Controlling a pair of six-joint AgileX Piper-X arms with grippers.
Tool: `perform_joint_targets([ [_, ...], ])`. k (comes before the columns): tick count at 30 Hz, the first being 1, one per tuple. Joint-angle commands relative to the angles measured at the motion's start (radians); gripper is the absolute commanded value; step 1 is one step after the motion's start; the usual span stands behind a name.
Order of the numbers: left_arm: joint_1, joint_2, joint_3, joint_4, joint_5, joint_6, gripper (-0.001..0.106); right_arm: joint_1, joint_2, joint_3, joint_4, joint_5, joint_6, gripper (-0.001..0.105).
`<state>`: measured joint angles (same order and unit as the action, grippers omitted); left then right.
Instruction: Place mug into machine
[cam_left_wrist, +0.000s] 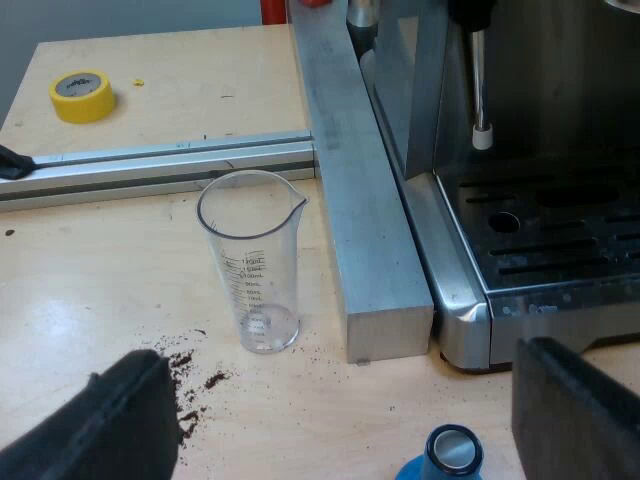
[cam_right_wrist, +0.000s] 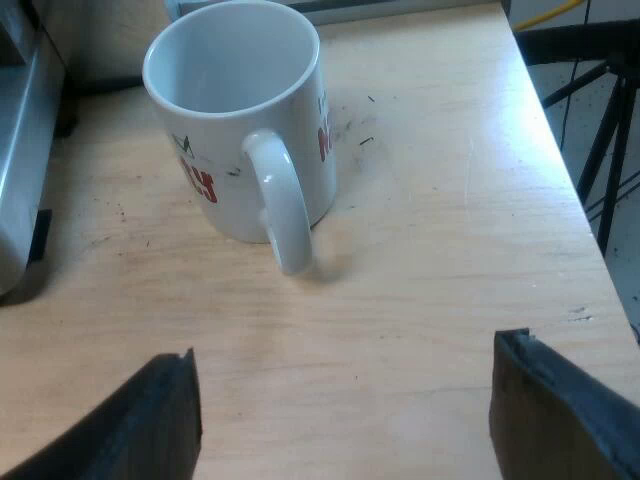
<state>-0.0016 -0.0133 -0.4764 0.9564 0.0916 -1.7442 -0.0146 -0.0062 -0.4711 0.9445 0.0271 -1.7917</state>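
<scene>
Espresso machine (cam_left_wrist: 530, 200): brushed steel, slotted drip tray (cam_left_wrist: 560, 240) bare, thin steam wand (cam_left_wrist: 480, 85) above it. Counter (cam_left_wrist: 100, 300): pale wood, scuffed. Square aluminium bar (cam_left_wrist: 350, 200) lies along the machine's side. Mug (cam_right_wrist: 230, 130): white glazed ceramic, red lettering, upright on the counter near the machine's steel flank, handle toward my right gripper (cam_right_wrist: 345, 400), jaws wide apart, empty. Clear ribbed measuring glass (cam_left_wrist: 255, 265) stands beside the bar. Left gripper (cam_left_wrist: 340, 420): jaws apart, empty, round blue tamper (cam_left_wrist: 450, 455) between them. Dark coffee grounds (cam_left_wrist: 195, 385) nearby.
</scene>
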Motion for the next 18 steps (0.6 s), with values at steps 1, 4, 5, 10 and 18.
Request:
perform_joint_targets([
  [1, -0.001, -0.137, 0.002, -0.016, -0.011, -0.001, 0.071, -0.001, -0.04, -0.008, -0.008, -0.007, 0.0, 0.063],
  [4, -0.001, -0.135, 0.002, -0.024, -0.006, -0.001, 0.071, -0.001, -0.04, -0.008, -0.028, -0.01, 0.002, 0.063],
  [5, -0.001, -0.131, 0.002, -0.038, -0.007, -0.001, 0.071, -0.001, -0.04, -0.008, -0.052, -0.01, 0.001, 0.063],
  [10, -0.031, -0.079, 0.002, -0.074, 0.111, -0.001, 0.071, -0.001, -0.003, -0.016, -0.108, -0.103, -0.052, 0.063],
  [18, -0.19, 0.045, 0.002, -0.13, 0.21, -0.001, 0.071, -0.001, 0.17, -0.02, -0.111, -0.212, -0.113, 0.063],
])
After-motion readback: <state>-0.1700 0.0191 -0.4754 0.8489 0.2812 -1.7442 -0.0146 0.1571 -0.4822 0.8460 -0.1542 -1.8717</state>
